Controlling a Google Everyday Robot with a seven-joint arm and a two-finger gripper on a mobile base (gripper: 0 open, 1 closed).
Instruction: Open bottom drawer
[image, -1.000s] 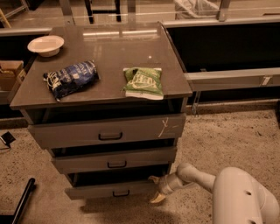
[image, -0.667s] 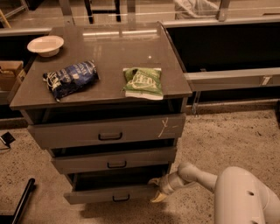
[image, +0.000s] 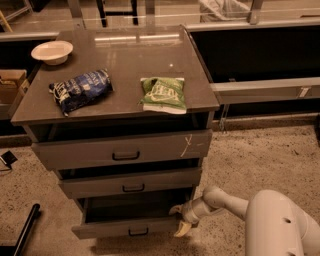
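Standing centre frame: a grey-brown, flat-topped cabinet (image: 125, 55) with three drawers, on a speckled stone-like floor (image: 260, 155). The robot's rounded white body (image: 280, 225) fills the lower right, and its pale arm (image: 227, 200) reaches left toward the cabinet's foot.

Drawers, top down:
- Widest grey drawer (image: 80, 152), with a white scratch (image: 186, 145) near its right end. It sits slightly proud of the frame, with a dark gap above.
- Mid-sized grey drawer (image: 165, 179), also a little out.
- The bottom drawer (image: 110, 228), a plain grey front and the lowest of the three. It is pulled well forward of the one above, and its grey inner tray shows as a dark open trough.

On the top surface lie a crumpled blue snack bag (image: 80, 90) at left and a green snack bag (image: 163, 94) at the front right edge. A shallow cream bowl (image: 52, 51) sits at the back left corner.

The pale two-finger gripper (image: 181, 220) is at the right end of the bottom drawer's front, touching or just beside that corner. It is opening, not clamped on the panel. The small dark centre pull handle (image: 138, 232) is well to its left and untouched.

Step in hand, as I judge it: letting go of the drawer's end, the pull being finished. The next move calls for a full release of the drawer's end.
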